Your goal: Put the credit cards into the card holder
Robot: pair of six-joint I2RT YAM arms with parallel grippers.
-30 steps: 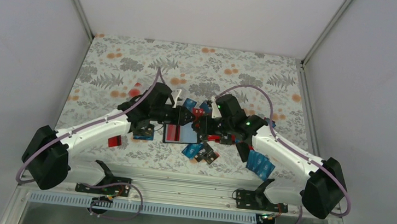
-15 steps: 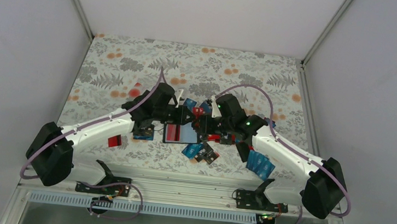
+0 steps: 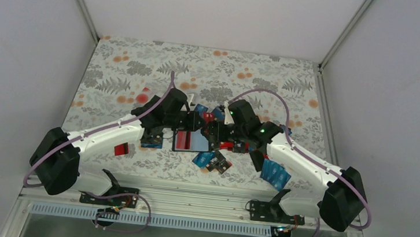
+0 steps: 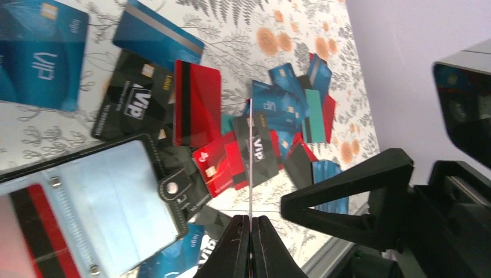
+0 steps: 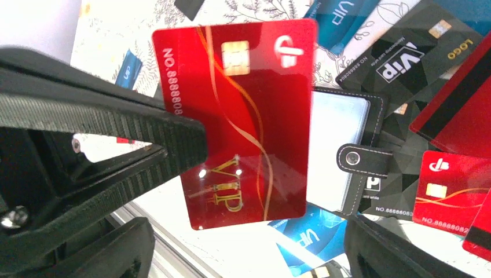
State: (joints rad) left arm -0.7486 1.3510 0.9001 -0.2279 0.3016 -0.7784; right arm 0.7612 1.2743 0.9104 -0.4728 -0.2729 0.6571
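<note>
My left gripper (image 4: 250,225) is shut on a red credit card (image 5: 237,116) with gold VIP print, which shows edge-on in the left wrist view. It holds the card upright high above the card holder (image 3: 189,142), a black wallet lying open with clear sleeves (image 4: 98,197) and a red card in one sleeve. My right gripper (image 5: 249,248) stands open around the lower part of the held card, its jaws wide apart and off the card. More credit cards (image 4: 197,104) in blue, red, teal and black lie scattered around the holder.
Blue cards (image 3: 275,174) lie under the right forearm, a red card (image 3: 121,149) under the left forearm, and more cards (image 3: 213,162) just in front of the holder. The floral cloth (image 3: 143,65) covers the table; white walls stand on three sides.
The right gripper opened and let go of the red card. The left gripper closed on it and shifted slightly to the right.
</note>
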